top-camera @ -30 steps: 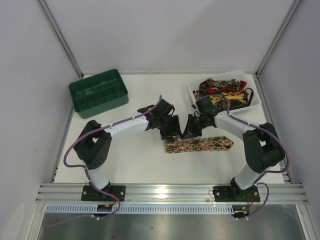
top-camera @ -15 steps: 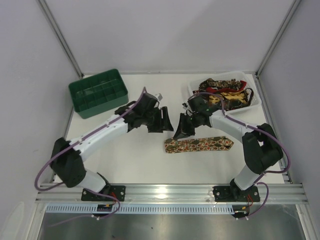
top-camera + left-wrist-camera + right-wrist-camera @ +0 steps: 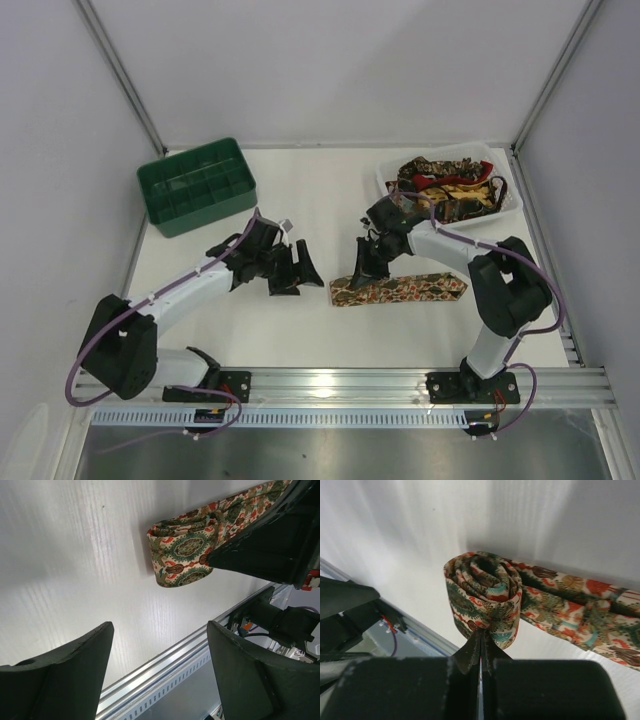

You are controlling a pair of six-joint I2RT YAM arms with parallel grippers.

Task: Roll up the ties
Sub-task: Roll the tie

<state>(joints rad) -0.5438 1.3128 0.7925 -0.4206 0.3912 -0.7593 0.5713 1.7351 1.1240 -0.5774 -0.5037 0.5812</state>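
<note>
Arms: I count two, one left arm [image 3: 190,285] and one right arm [image 3: 452,246].

Grippers: two, one per arm, the left gripper [image 3: 290,268] and the right gripper [image 3: 363,274]. Each shows two fingers in its own wrist view.

Containers: two. One is a green compartmented crate [image 3: 200,212], and I cannot count its compartments with confidence from the top view. The other is a white plastic tray [image 3: 512,192].

Neckties outside the tray: one patterned tie [image 3: 410,289], with one rolled end.

Neckties in the tray: a tangled heap of ties [image 3: 450,185]. There are clearly several, but I cannot give an exact number.

Tables: one white table [image 3: 300,190].
</note>
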